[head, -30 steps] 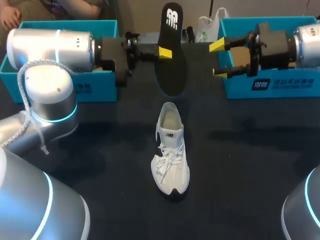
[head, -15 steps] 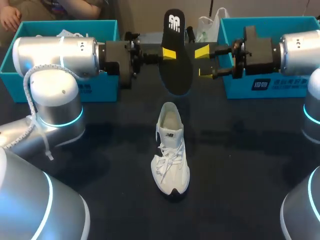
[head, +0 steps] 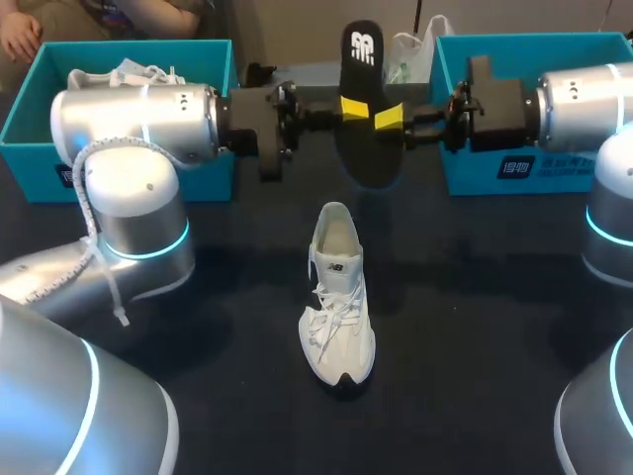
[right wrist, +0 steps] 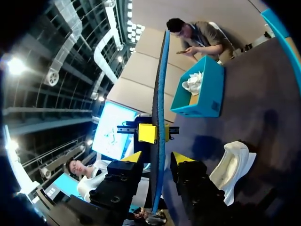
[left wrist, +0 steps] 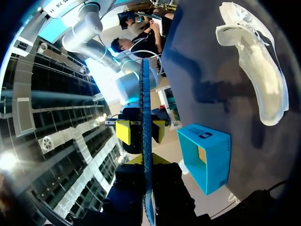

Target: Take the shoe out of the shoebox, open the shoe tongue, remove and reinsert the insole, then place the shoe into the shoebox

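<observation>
- The shoe [head: 336, 307] is set on its sole on the dark bench [head: 475, 327], toe nearest.
- Beyond and above its heel, the insole [head: 366, 109] is held upright, clenched by the left tool [head: 348, 107].
- The right tool [head: 388, 119] is spread, with a finger at each face and neither touching.
- Removal is judged done and a handover is in hand. Next, the right tool must be closed on the insole.
- Farther beyond the shoe, a left shoebox [head: 129, 47] and a right shoebox [head: 465, 168] are set at either side.

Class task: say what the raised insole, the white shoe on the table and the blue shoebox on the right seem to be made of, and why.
Insole: probably foam, with a matte black face and a thin blue edge in the wrist views.
Shoe: seemingly white mesh or textile, matte, with woven laces.
Shoebox: likely cardboard, with flat, straight teal walls and a printed label.
</observation>
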Motion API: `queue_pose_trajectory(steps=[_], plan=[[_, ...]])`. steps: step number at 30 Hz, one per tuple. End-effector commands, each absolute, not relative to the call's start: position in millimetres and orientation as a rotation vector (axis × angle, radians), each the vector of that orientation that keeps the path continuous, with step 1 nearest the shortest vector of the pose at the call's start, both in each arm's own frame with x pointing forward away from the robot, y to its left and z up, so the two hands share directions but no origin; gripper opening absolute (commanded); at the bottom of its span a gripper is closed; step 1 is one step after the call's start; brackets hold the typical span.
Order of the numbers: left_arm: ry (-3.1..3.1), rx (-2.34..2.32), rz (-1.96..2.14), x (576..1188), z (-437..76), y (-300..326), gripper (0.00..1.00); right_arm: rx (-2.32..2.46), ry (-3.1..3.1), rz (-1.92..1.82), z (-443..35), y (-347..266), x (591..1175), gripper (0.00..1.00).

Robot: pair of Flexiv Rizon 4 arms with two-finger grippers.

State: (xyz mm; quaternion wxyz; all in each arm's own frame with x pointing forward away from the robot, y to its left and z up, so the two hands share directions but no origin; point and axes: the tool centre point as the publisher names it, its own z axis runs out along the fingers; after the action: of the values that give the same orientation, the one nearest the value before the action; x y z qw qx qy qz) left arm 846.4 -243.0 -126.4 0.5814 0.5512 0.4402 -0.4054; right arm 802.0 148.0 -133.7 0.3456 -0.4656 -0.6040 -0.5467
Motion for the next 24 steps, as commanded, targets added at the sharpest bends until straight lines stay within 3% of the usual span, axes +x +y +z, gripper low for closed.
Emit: queue_pose_trajectory(steps=[1, 8, 12, 14, 22, 23, 24], plan=[[1.024, 1.276, -0.944, 847.0, -126.7, -252.3, 0.0, -1.2, -1.569, -1.411, -135.8, 153.7, 806.7, 0.35], [1.017, 1.268, -0.948, 848.4, -125.1, -256.6, 0.0, -1.194, -1.569, -1.408, -135.6, 154.8, 805.9, 0.31], [1.014, 1.271, -0.948, 848.5, -125.0, -256.7, 0.0, -1.196, -1.568, -1.406, -135.3, 154.9, 804.8, 0.16], [1.012, 1.267, -0.946, 848.8, -124.7, -256.2, 0.0, -1.197, -1.567, -1.406, -135.6, 155.1, 804.3, 0.0], [1.016, 1.262, -0.941, 849.5, -123.7, -253.9, 0.0, -1.171, -1.566, -1.414, -135.2, 157.3, 805.5, 0.0], [1.015, 1.262, -0.927, 849.3, -123.0, -253.4, 0.21, -1.167, -1.562, -1.417, -135.2, 157.5, 805.8, 0.0], [1.017, 1.26, -0.925, 849.6, -121.9, -252.6, 0.64, -1.162, -1.562, -1.416, -135.3, 157.9, 806.4, 0.0]])
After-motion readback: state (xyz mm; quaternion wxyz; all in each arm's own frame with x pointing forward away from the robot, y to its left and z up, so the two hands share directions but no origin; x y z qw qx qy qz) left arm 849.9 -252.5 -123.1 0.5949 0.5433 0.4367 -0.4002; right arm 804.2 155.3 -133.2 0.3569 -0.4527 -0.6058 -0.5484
